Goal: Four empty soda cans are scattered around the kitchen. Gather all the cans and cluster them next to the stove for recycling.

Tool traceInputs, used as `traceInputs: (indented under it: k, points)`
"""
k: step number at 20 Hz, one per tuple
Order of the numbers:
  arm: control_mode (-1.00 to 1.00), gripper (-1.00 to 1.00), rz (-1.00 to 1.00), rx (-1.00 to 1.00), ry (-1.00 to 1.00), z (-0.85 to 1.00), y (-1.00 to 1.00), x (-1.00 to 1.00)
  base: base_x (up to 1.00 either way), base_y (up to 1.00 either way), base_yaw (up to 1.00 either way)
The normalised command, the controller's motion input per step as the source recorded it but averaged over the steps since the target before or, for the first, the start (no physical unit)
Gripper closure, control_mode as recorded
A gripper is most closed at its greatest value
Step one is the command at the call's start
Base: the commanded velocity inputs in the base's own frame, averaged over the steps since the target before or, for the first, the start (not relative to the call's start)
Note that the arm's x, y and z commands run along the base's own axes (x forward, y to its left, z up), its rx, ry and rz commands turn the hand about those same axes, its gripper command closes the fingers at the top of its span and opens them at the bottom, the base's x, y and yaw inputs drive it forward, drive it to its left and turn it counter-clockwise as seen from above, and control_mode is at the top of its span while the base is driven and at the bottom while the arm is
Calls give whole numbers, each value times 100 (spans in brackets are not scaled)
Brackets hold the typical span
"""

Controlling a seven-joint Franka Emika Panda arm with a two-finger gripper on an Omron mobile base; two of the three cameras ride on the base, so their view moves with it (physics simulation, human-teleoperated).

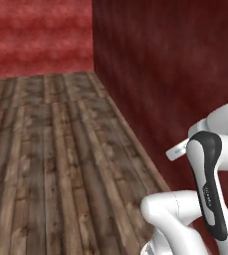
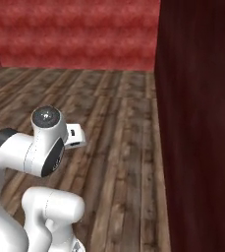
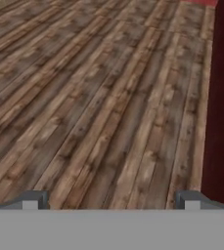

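Rising from the bottom of both base views, the arm (image 1: 207,199) is folding its white links close to the base, its dark-jointed elbow (image 2: 47,147) sitting above a plank floor (image 1: 51,164). In the hand view the claw (image 3: 111,200) is standing wide, its two grey fingertips (image 3: 33,199) sitting far apart at the lower edge with nothing between them, and it is holding nothing. Past the tips, the hand view is looking low along the floor, whose worn brown and grey boards are running away toward the top of the picture.

Just beside the arm, a dark red wall (image 1: 175,79) is running forward along the right side of the floor; in the right base view it is taking up the right side of the picture (image 2: 200,123), and in the hand view it is showing as a dark strip down the right edge (image 3: 223,97). Where it meets the floor the boards are ending in a straight line.

Farther off, the floor is stretching bare to a brighter red back wall (image 1: 36,35), which is crossing the top of both base views and meeting the dark wall at a corner. As for the cans and the stove, I cannot tell where they are from here.
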Motion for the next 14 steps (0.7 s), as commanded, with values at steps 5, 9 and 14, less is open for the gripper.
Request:
traceInputs:
  k: [5,9,14]
  points:
    - [100,-100,0,0,0,0,0,0,88,0,24]
    - [100,-100,0,0,0,0,0,0,86,0,24]
    - [100,-100,0,0,0,0,0,0,76,5,26]
